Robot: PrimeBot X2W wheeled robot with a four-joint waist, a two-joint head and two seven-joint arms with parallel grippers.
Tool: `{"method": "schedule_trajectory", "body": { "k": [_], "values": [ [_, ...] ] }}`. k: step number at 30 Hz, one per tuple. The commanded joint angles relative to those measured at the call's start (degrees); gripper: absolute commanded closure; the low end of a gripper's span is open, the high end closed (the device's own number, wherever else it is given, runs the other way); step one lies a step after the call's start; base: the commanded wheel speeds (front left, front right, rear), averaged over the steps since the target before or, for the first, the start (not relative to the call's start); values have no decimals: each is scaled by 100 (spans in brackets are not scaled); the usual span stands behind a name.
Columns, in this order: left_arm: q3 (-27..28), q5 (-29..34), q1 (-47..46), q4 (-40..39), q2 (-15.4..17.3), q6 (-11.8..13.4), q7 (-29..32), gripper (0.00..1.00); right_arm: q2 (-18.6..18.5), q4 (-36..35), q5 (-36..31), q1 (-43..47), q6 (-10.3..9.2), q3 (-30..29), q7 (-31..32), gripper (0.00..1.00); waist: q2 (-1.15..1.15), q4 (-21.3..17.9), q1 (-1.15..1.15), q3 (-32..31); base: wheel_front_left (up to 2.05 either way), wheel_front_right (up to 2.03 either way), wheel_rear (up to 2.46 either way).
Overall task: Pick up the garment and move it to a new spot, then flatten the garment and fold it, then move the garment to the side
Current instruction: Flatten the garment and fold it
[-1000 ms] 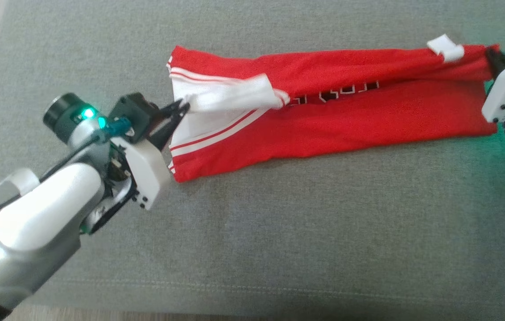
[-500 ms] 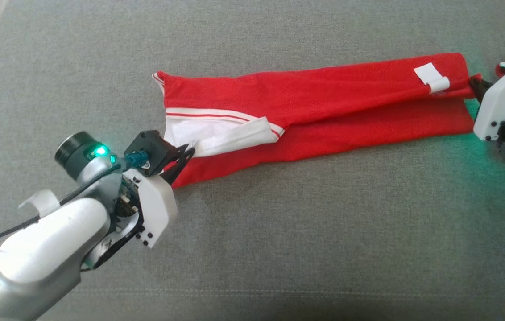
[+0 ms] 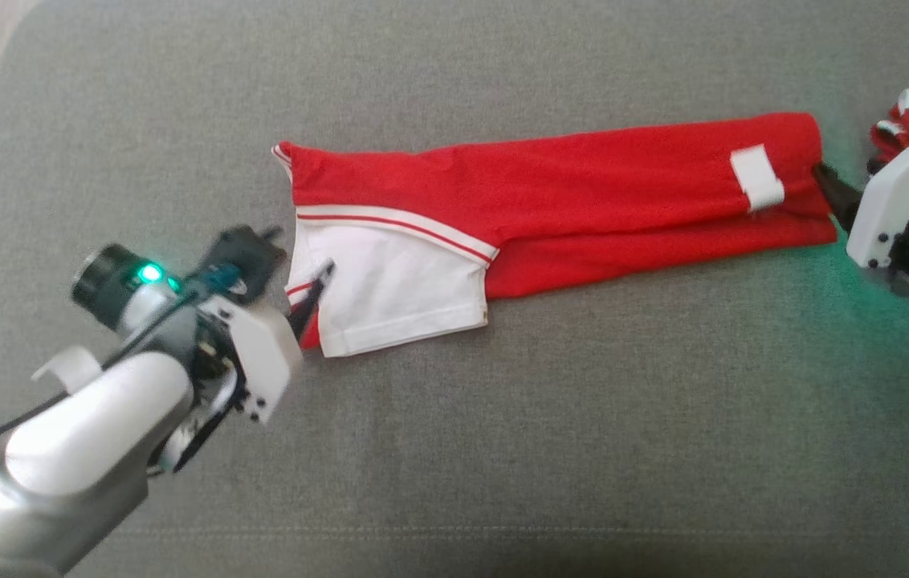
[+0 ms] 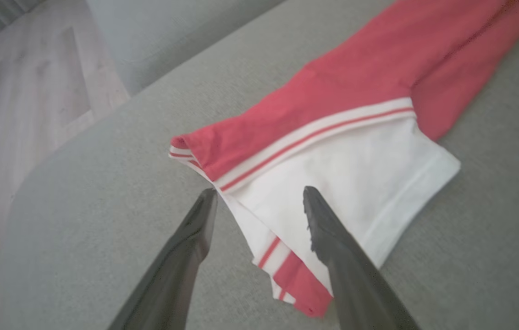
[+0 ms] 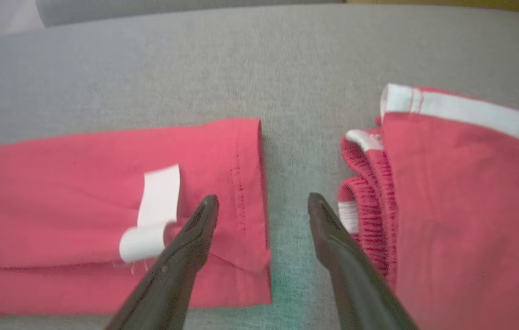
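The garment (image 3: pixel 583 181) is a red shirt with white sleeves, folded into a long band across the grey cushion. Its white sleeve (image 3: pixel 390 289) lies flat at the left end, and a white label (image 3: pixel 756 178) sits near the right end. My left gripper (image 3: pixel 298 255) is open at the sleeve corner. In the left wrist view the left gripper (image 4: pixel 259 195) has one finger over the white cloth (image 4: pixel 356 169) and the other just off its edge. My right gripper (image 5: pixel 262 198) is open over the red hem (image 5: pixel 245 183), holding nothing.
A second red cloth with white trim (image 5: pixel 461 192) lies bunched just right of the hem, at the right edge of the head view as the second red cloth (image 3: pixel 900 120). The grey cushion (image 3: pixel 503 433) stretches wide toward me. Wooden floor (image 4: pixel 21 91) lies beyond the cushion's left edge.
Both grippers have opened and let go of the garment. It has settled flat on the cushion, and the white sleeve has spread out at the left end.
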Motion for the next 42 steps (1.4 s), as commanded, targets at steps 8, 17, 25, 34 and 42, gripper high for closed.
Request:
{"method": "schedule_trajectory", "body": {
  "k": [8, 17, 25, 34, 42],
  "values": [
    [1281, -452, 150, 329, -235, 777, -1401, 0, 83, -765, 120, 14, 37, -272, -1251, 0, 0, -22, 0, -367, 0, 0, 0],
    [3050, -327, 916, -220, -884, 1289, -1897, 0, 242, -1326, -491, 410, 37, -522, -2808, 0, 0, -14, 0, -534, 0, 0, 0],
    [4367, 867, 2388, -758, -1839, 886, -1900, 0, 791, -1651, -1583, 1202, 37, -1262, -3295, 0, 0, -103, 0, -597, 0, 0, 0],
    [4952, 1564, 2653, -580, -2254, 145, -1901, 0, 1313, -1549, -2229, 1576, 37, -2425, -3048, 0, 0, -1, 0, -283, 0, 0, 0],
    [5084, 1886, 2533, -360, -2519, -295, -1901, 0, 1628, -576, -2397, 1126, 37, -3733, -2303, 0, 0, 247, 0, 111, 0, 0, 0]
  ]
}}
